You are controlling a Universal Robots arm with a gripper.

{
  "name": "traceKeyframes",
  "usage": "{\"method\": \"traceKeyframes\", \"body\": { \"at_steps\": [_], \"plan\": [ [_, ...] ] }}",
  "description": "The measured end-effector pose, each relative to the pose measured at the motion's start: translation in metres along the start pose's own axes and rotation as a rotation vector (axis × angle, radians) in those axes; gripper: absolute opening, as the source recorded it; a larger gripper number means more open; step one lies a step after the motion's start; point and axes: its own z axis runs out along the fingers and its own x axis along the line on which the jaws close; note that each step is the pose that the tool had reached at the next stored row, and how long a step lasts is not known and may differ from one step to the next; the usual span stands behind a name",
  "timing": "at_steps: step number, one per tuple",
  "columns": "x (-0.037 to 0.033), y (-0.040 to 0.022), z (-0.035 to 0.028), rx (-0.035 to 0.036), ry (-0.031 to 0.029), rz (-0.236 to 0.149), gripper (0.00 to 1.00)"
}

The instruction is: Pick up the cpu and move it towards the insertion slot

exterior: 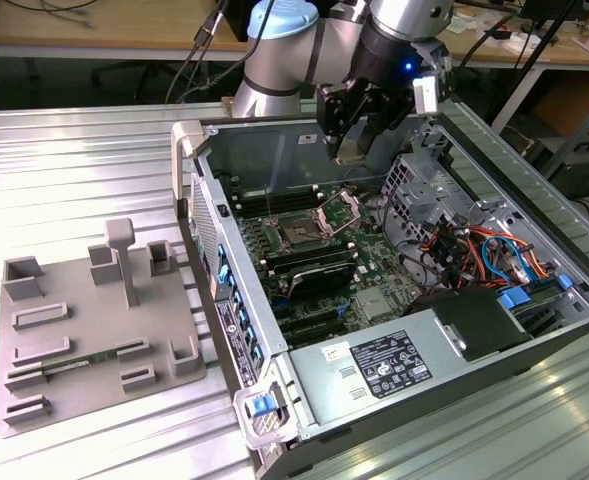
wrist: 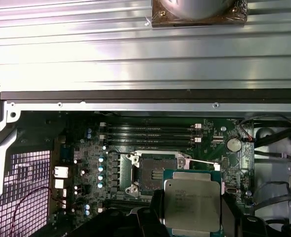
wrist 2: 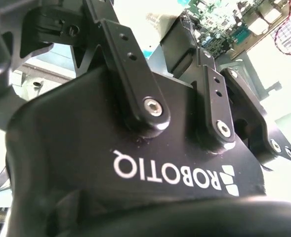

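The cpu [wrist: 192,201], a flat square chip with a silvery top, sits between two dark fingers [wrist: 155,212] in the first wrist view. My gripper [exterior: 354,143] is shut on the cpu [exterior: 352,150], holding it in the air above the open computer case. Below it lies the insertion slot [exterior: 299,233], a square socket with a dark centre and its silver bracket [exterior: 339,212] hinged up. In the first wrist view the cpu hangs just beside the insertion slot [wrist: 154,175], partly overlapping one corner of it. The second wrist view shows the gripper's black body [wrist 2: 150,163] close up.
The open case has a tall wall [exterior: 209,200] on the exterior view's left. Long black memory slots [exterior: 309,270] flank the socket. A drive cage [exterior: 414,190] and coloured cables [exterior: 479,250] crowd the exterior view's right. A power supply [exterior: 384,365] lies in front. A grey tray [exterior: 94,330] sits on the ribbed table.
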Motion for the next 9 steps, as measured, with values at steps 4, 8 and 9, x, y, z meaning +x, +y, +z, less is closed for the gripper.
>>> {"method": "traceKeyframes", "body": {
  "at_steps": [4,8,9],
  "plan": [
    [-0.0001,0.0022,0.0002,0.0,0.0,0.0,0.55],
    [0.0,0.0024,0.0003,-0.0001,0.0,0.0,0.55],
    [0.0,0.0024,0.0003,-0.0001,0.0,0.0,0.55]
  ]
}}
